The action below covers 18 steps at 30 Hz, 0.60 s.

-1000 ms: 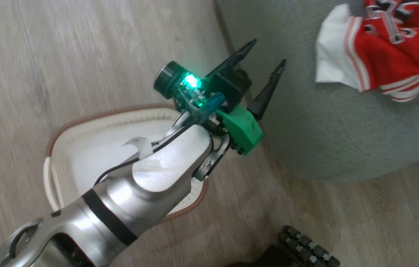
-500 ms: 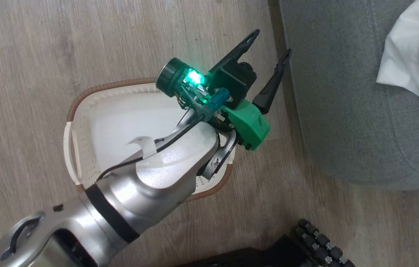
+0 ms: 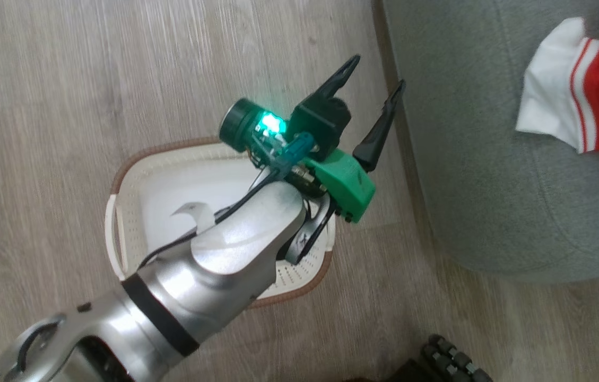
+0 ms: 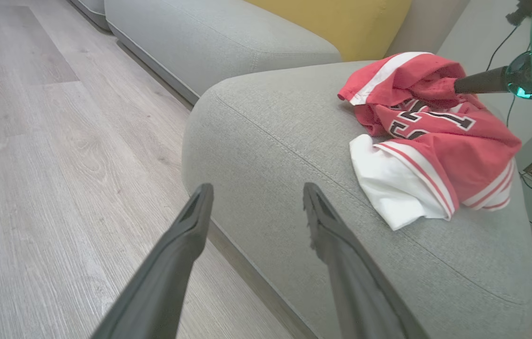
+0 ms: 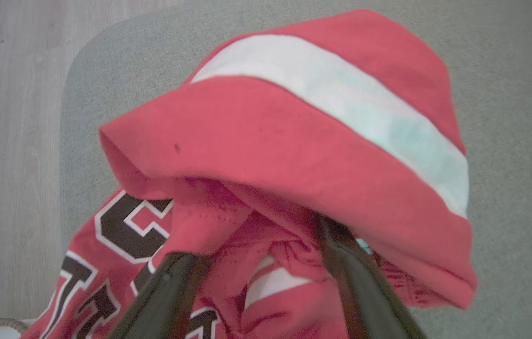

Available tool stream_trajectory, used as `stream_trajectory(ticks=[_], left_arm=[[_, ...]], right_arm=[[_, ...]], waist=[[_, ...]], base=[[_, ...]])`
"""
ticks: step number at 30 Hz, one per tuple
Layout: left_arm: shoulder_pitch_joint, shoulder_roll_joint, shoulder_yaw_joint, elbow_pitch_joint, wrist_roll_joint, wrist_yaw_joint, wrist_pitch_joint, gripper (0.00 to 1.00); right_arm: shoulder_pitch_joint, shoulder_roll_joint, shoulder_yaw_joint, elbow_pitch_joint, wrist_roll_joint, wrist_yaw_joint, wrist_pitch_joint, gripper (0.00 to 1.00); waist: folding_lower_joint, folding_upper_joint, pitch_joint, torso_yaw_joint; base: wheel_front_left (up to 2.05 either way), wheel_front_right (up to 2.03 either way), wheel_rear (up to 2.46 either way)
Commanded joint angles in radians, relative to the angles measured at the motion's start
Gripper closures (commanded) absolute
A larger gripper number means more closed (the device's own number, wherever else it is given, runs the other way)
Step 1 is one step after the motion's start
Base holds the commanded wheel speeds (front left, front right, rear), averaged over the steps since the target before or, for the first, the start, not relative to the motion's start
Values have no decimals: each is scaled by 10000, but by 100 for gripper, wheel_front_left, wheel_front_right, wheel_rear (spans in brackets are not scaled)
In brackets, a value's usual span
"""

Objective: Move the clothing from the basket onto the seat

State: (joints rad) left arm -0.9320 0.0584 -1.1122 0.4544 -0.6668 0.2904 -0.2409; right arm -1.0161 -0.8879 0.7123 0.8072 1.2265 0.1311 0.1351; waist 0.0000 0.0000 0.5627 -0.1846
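The red clothing (image 3: 596, 106) with white panels and striped trim lies bunched on the grey-green seat (image 3: 469, 170) at the right. The white basket (image 3: 119, 223) with its brown rim stands on the floor left of the seat; a white liner shows inside and my left forearm hides part of it. My left gripper (image 3: 378, 71) hangs open and empty above the gap between basket and seat, fingers (image 4: 190, 226) pointing at the seat's corner (image 4: 270, 122). My right gripper (image 5: 251, 240) is open on the clothing (image 5: 294, 141), and a red fold drapes over its fingertips.
Pale wood floor (image 3: 92, 79) surrounds the basket. A second grey cushion (image 4: 209, 33) and a yellow cushion (image 4: 341, 19) lie beyond the seat. Black treaded wheels (image 3: 453, 361) sit at the bottom edge. A cable (image 4: 511, 113) hangs at the seat's far side.
The whole head view has shifted, so the camera moved. My left gripper stays open and empty over the gap between basket and seat. The clothing still lies on the seat.
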Motion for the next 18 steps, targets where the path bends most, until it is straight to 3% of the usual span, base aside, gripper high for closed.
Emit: stream_trajectory(ticks=[1,8,18], left_arm=[[27,-81,311,-267,-26,-18,-127,0],[717,120,714,-194,-273,-327,-192,0],[2354,1059,1912,-1235,-302,-453,-206,0]], right_arm=[[165,-559,50,-69,99,-4,65,0],[96,-595,1258,-492,317,-4,372,0],[38,-910,2864,-2161,-106,-4,-1487,0]], waist=[[0,0,-277,-65],[0,0,-1642,-341],[0,0,-3665,-399]], base=[[0,0,0],[0,0,0],[0,0,0]])
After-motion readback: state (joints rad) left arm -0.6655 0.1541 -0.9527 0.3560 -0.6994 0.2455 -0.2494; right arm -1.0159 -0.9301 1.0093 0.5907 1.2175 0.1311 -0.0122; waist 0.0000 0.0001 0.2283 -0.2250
